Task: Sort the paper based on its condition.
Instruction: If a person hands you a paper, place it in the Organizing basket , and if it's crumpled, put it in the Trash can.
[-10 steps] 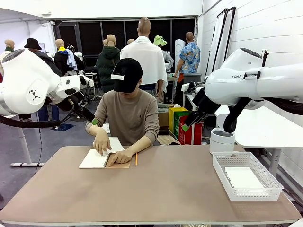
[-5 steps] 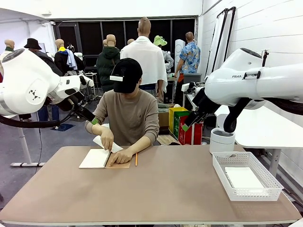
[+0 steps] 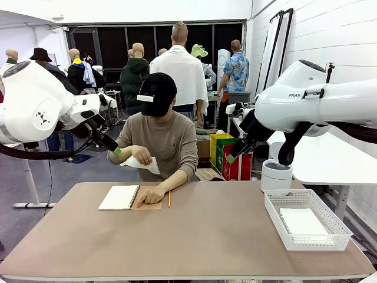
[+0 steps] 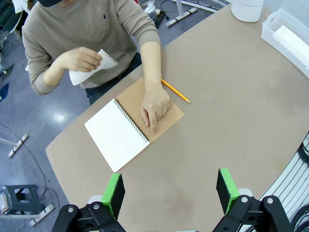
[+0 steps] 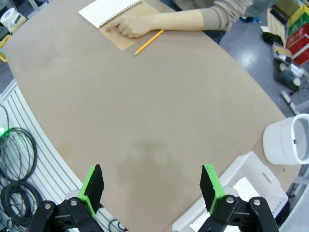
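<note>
Gripping paper [image 4: 79, 78], person's fingers [image 4: 88, 60] hide part; L hand [image 4: 171, 193] & R hand [image 5: 150, 186] both spread, empty.

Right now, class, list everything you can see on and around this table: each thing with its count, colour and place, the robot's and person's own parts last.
table: one, brown, between robot and person
spiral notebook: one, white page, brown cover, open at far left
pencil: one, orange, beside the cover
torn sheet: one, white, held above the far edge
basket: one, white, near right corner
paper: white, flat in the basket, count unclear
round bin: one, white, far right
person's hands: two; one holds the sheet, one presses the cover
left gripper: black, green pads, open
right gripper: likewise, open
</note>
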Robot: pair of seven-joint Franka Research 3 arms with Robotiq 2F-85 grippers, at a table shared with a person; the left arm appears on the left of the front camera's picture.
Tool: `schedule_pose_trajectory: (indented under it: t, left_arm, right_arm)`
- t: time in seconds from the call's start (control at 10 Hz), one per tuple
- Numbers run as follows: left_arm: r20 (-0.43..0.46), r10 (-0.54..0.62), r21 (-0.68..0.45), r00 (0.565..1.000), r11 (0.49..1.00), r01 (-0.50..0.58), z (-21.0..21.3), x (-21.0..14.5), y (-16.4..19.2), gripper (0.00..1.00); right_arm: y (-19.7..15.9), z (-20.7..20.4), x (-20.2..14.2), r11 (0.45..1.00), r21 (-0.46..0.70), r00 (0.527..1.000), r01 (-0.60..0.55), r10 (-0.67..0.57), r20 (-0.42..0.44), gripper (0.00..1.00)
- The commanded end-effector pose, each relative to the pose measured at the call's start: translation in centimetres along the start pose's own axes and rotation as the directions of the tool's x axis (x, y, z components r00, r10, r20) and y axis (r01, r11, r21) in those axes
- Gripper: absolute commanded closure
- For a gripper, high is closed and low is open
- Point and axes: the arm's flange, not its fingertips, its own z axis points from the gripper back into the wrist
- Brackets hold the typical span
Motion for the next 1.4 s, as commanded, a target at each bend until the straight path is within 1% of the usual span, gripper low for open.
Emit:
schedule_pose_trajectory:
  t: [0.0, 1.3]
  left_arm:
    - [0.012, -0.002, -0.006, 1.0, 1.0, 0.002, 0.06, 0.03, 0.13, 0.0]
    - [0.012, -0.002, -0.006, 1.0, 1.0, 0.002, 0.06, 0.03, 0.13, 0.0]
  right_arm:
    - [0.12, -0.05, -0.07, 1.0, 0.0, 1.0, 0.001, -0.001, -0.011, 0.0]
    - [0.12, -0.05, -0.07, 1.0, 0.0, 1.0, 0.001, -0.001, -0.011, 0.0]
